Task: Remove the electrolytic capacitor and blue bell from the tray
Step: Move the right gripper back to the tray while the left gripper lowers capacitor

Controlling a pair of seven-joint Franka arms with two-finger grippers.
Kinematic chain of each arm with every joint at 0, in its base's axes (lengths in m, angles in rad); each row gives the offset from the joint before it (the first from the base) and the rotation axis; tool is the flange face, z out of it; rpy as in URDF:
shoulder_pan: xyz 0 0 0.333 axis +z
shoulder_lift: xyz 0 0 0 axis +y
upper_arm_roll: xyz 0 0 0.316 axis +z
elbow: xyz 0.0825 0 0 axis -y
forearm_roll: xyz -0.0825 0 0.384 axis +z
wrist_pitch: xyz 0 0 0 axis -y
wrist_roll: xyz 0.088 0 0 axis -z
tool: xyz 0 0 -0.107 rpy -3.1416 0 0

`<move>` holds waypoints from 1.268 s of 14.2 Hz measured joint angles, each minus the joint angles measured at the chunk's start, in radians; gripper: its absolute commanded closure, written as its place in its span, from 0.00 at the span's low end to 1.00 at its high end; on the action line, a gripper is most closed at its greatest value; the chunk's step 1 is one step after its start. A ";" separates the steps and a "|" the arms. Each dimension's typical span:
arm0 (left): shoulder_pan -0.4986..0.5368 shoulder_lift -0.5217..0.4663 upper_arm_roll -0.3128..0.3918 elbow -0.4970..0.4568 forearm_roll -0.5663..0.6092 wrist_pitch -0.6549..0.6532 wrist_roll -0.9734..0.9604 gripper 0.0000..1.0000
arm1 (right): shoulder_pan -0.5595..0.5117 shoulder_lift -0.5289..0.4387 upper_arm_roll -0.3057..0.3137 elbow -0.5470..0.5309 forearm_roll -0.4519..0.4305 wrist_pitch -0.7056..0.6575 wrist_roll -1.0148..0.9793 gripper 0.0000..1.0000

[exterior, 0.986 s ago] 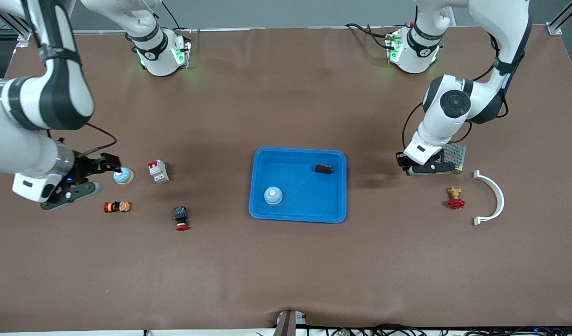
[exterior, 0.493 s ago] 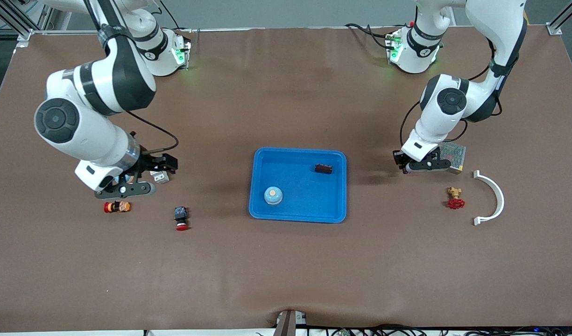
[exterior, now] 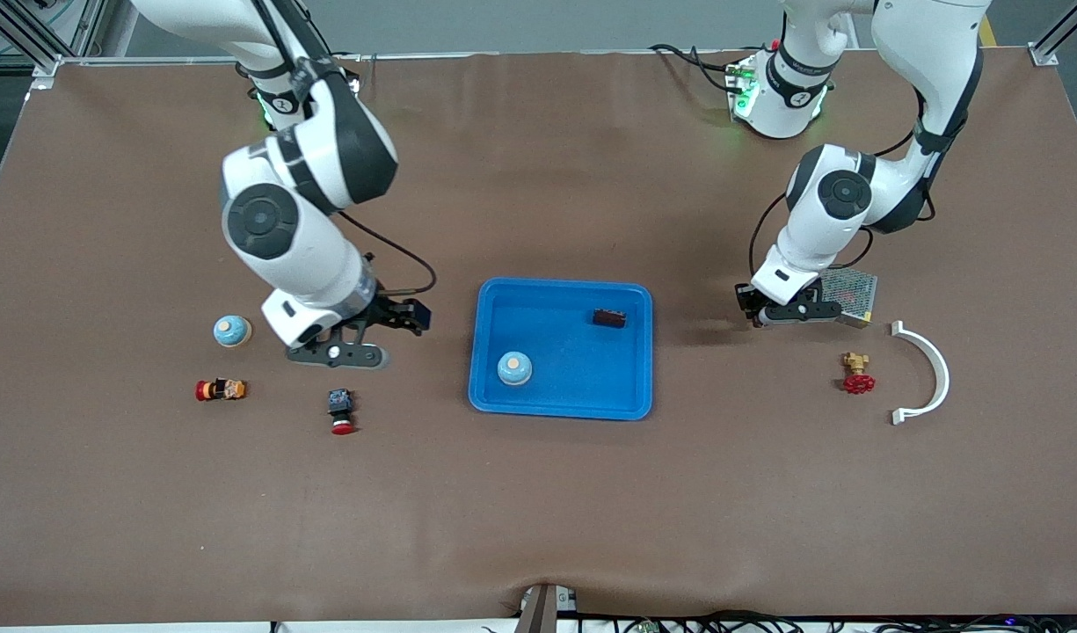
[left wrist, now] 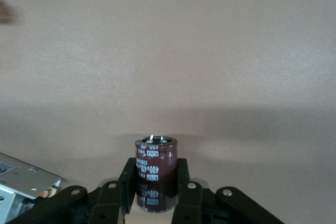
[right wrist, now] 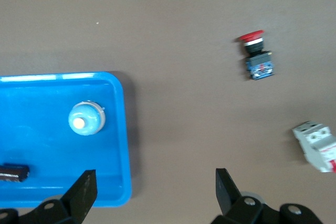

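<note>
A dark maroon capacitor (left wrist: 156, 156) stands upright between the fingers of my left gripper (left wrist: 156, 176), which is shut on it. That gripper (exterior: 748, 304) hangs low over the table between the blue tray (exterior: 563, 294) and a metal mesh box (exterior: 856, 291). One pale blue bell (exterior: 514, 367) sits in the tray, with a small dark block (exterior: 608, 317) farther from the front camera. A second bell (exterior: 232, 331) rests on the table at the right arm's end. My right gripper (exterior: 411, 317) is open and empty over the table beside the tray (right wrist: 119, 129).
A red push button (exterior: 340, 411) and an orange-red part (exterior: 221, 389) lie at the right arm's end. A white circuit breaker (right wrist: 317, 148) shows in the right wrist view only. A red valve (exterior: 857, 373) and a white curved bracket (exterior: 929, 369) lie at the left arm's end.
My right arm swung from the bell on the table toward the tray, gripper open; that bell stayed in place. My left gripper shifted slightly with the capacitor.
</note>
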 measured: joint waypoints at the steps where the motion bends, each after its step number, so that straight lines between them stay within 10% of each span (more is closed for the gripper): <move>1: 0.001 0.008 0.000 -0.006 0.000 0.019 0.000 1.00 | 0.010 0.019 0.000 0.010 0.001 0.013 0.023 0.00; 18: 0.035 0.039 0.000 -0.012 0.025 0.056 0.027 1.00 | 0.143 0.345 -0.002 0.240 0.002 0.218 0.283 0.00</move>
